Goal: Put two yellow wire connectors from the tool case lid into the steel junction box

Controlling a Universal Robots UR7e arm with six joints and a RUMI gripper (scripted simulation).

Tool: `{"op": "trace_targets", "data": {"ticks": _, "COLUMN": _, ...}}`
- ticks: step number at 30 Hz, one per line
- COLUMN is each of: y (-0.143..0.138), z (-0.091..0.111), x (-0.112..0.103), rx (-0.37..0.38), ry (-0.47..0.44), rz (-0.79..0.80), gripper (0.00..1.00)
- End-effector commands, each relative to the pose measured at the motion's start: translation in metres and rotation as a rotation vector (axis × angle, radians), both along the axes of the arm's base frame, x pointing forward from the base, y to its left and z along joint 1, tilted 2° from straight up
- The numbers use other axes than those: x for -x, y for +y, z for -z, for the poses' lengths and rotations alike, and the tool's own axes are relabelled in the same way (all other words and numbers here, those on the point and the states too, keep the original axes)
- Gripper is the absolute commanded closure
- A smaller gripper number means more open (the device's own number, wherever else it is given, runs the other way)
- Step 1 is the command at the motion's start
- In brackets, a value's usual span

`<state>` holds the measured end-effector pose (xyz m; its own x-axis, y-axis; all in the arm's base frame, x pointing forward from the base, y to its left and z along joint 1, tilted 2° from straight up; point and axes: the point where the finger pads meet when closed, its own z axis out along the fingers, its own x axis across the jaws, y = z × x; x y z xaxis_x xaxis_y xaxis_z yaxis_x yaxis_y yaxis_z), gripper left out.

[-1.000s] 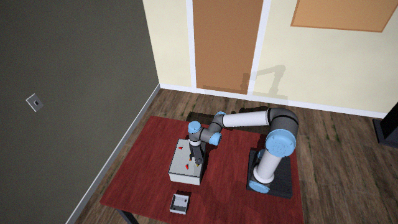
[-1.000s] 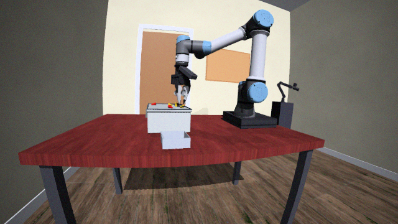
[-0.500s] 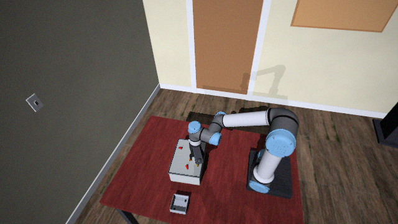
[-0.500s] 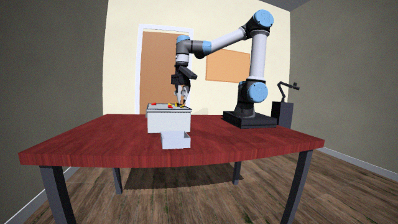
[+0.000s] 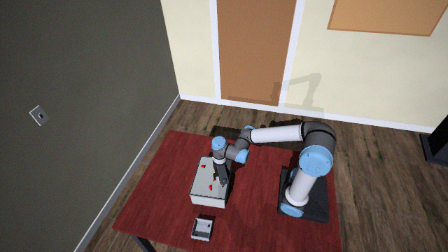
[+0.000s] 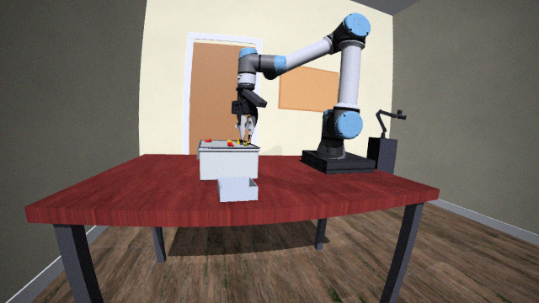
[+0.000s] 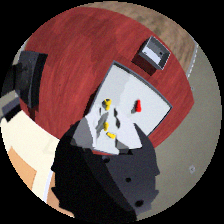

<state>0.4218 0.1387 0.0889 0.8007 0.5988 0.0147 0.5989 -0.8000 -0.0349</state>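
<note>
The pale grey tool case [image 5: 200, 182] [image 6: 227, 165] [image 7: 120, 82] stands on the red table with its flat lid on top. Three yellow wire connectors lie on the lid: one [image 7: 107, 104] nearer the lid's edge, one [image 7: 106, 126] between the fingers in the wrist view, and one [image 7: 111, 135] close beside it. My gripper [image 6: 246, 140] [image 7: 107, 108] points down at lid height, its fingers slightly apart with nothing gripped. Exact finger contact cannot be told. The steel junction box [image 5: 200, 239] [image 6: 237, 191] stands open-topped in front of the case. No yellow shows in it.
A red connector [image 5: 210, 187] [image 6: 230, 144] [image 7: 138, 106] lies on the lid near the yellow ones. Another red connector [image 5: 203, 166] [image 6: 208, 140] lies farther back on the lid. The robot's black base [image 5: 316, 210] [image 6: 349, 165] stands on the table right of the case.
</note>
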Motion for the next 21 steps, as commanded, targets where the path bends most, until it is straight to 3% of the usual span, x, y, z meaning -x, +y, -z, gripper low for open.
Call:
{"op": "trace_targets", "data": {"ticks": 1, "y": 0.0, "z": 0.0, "x": 0.0, "rx": 0.0, "ry": -0.001, "rz": 0.0, "gripper": 0.83}}
{"op": "trace_targets", "data": {"ticks": 21, "y": 0.001, "z": 0.018, "x": 0.0, "rx": 0.0, "ry": -0.001, "rz": 0.0, "gripper": 0.83}}
